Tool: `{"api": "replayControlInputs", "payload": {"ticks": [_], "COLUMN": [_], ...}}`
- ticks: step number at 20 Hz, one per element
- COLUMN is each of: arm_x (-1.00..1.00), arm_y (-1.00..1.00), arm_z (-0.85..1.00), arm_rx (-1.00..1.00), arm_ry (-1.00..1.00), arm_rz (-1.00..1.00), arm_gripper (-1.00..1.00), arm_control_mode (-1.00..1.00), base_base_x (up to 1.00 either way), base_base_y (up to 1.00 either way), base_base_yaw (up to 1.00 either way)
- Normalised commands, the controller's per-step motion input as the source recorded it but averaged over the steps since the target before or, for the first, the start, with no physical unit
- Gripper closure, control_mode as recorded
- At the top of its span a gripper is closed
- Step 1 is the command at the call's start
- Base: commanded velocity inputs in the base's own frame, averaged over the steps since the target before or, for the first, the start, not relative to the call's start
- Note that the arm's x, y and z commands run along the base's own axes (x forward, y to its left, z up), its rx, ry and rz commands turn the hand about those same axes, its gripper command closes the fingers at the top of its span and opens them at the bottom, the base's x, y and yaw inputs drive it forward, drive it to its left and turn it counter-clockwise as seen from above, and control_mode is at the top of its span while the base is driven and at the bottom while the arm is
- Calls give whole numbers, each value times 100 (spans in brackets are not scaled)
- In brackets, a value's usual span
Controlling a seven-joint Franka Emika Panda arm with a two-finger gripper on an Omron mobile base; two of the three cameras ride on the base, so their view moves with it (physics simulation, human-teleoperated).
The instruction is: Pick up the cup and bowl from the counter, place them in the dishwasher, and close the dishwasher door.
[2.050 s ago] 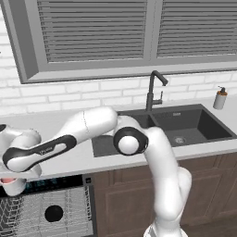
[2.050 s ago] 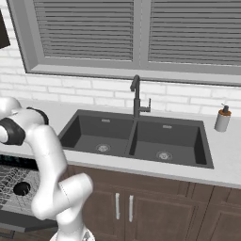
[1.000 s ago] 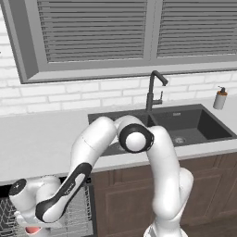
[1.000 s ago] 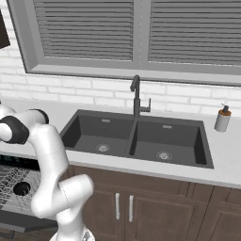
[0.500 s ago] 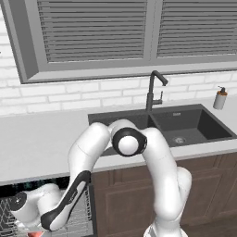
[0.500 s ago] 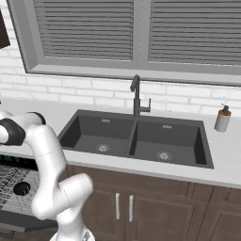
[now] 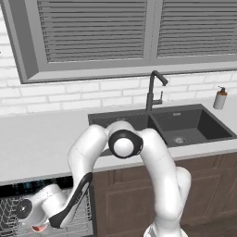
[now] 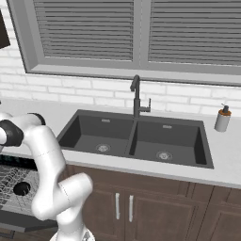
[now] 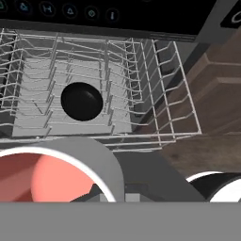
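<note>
**Cup held low over the open dishwasher rack; bowl already in the rack**

One arm is in view. In the left base view it reaches down and to the left, below the edge of the surface [image 7: 41, 143], with the hand [image 7: 34, 215] over the wire rack [image 7: 9, 217] of the dishwasher [image 7: 28, 190].

One cup [image 9: 52, 172] is present. In the hand view it sits at the lower left, close to the camera, its white rim and red inside facing up. In the left base view a small patch of red shows at the underside of the hand, above the rack. The fingers are hidden behind the cup, so their grip cannot be told from these pictures.

One bowl [image 9: 82, 101] is present. It is black and round and rests inside the rack, among the wire tines, near the middle of the rack floor. In the right base view the bowl [image 8: 21, 188] shows as a dark disc in the rack at the left edge.

The dishwasher's black control strip [image 9: 94, 14] runs along the top of the hand view. The rack is pulled forward, out from under the strip.

On the surface stand one dark double sink [image 8: 134, 136] with two basins, one dark faucet [image 8: 136, 96] behind it, and one soap dispenser [image 8: 221, 120] to the right of the sink.
</note>
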Motion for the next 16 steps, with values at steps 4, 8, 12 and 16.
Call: {"api": "replayControlInputs", "payload": {"ticks": [4, 8, 12, 16], "arm_x": [31, 39, 38, 20], "arm_y": [-1, -13, -34, -38], "arm_z": [-5, -54, -33, -30], "arm_rx": [0, 0, 0, 0], "arm_ry": [0, 0, 0, 1], "arm_rz": [0, 0, 0, -1], "arm_gripper": [100, 100, 100, 100], "arm_control_mode": [-100, -100, -100, -100], "base_base_x": [0, 0, 0, 0], "base_base_y": [0, 0, 0, 0], "base_base_yaw": [0, 0, 0, 0]}}
